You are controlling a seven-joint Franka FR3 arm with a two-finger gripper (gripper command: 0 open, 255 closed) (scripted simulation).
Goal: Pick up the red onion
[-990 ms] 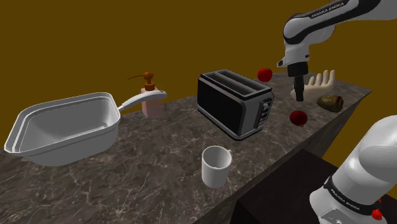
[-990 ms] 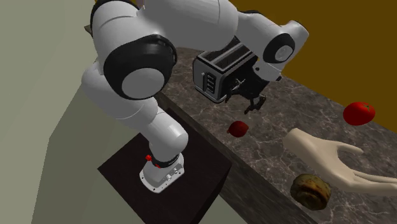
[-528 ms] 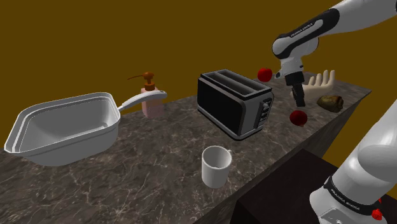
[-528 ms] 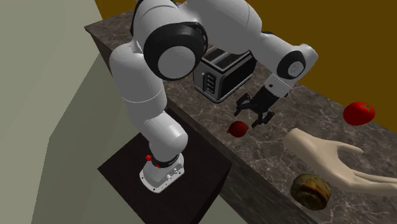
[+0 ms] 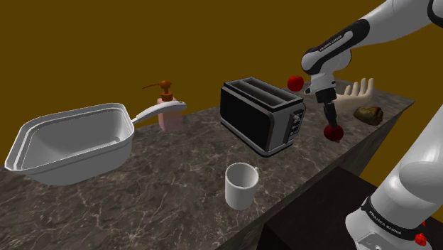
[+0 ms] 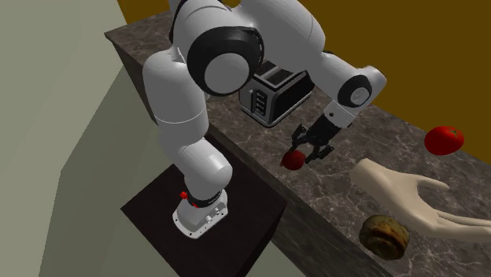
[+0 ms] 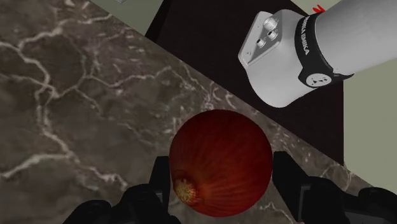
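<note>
end effector (image 6: 308, 151) open astride the red onion (image 7: 219, 162), nothing held; uneven closing could roll it off the bench (image 7: 76, 114) edge

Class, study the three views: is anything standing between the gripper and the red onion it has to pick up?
Nothing visible does. The gripper has its open fingers on either side of the onion, which sits on the counter. The toaster stands off to one side.
</note>
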